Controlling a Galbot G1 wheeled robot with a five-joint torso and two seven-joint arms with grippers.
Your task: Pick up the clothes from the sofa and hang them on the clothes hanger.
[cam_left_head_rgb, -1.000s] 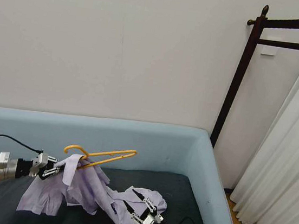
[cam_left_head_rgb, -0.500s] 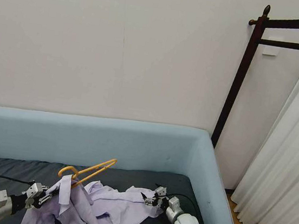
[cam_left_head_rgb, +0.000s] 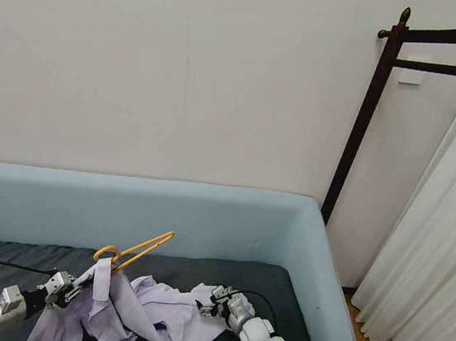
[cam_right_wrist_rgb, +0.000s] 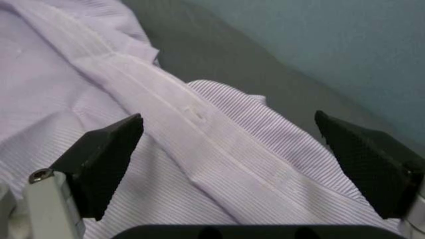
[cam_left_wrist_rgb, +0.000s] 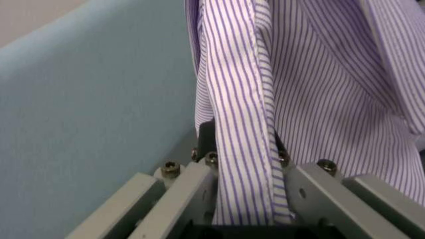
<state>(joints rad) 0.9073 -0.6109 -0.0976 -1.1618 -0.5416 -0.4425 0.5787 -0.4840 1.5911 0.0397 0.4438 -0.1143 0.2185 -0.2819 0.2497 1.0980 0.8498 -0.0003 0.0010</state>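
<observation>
A lilac striped shirt (cam_left_head_rgb: 156,316) lies bunched on the sofa's dark seat (cam_left_head_rgb: 279,297), with an orange hanger (cam_left_head_rgb: 137,250) sticking up from its collar end. My left gripper (cam_left_head_rgb: 66,290) is low at the left, shut on a fold of the shirt (cam_left_wrist_rgb: 319,74) near the hanger; the left wrist view shows the cloth pinched between its fingers (cam_left_wrist_rgb: 204,144). My right gripper (cam_left_head_rgb: 215,300) sits at the shirt's right end. It is open, its black pads (cam_right_wrist_rgb: 106,162) spread on either side of the button placket (cam_right_wrist_rgb: 212,149). The dark wooden clothes rack (cam_left_head_rgb: 366,113) stands at the right.
The sofa's light blue back (cam_left_head_rgb: 173,214) and right armrest (cam_left_head_rgb: 321,290) enclose the seat. White curtains (cam_left_head_rgb: 443,247) hang at the far right beside the rack. A plain white wall is behind.
The left gripper has dropped lower with the shirt and hanger. The right gripper came down to the shirt's right end, then shifted slightly left.
</observation>
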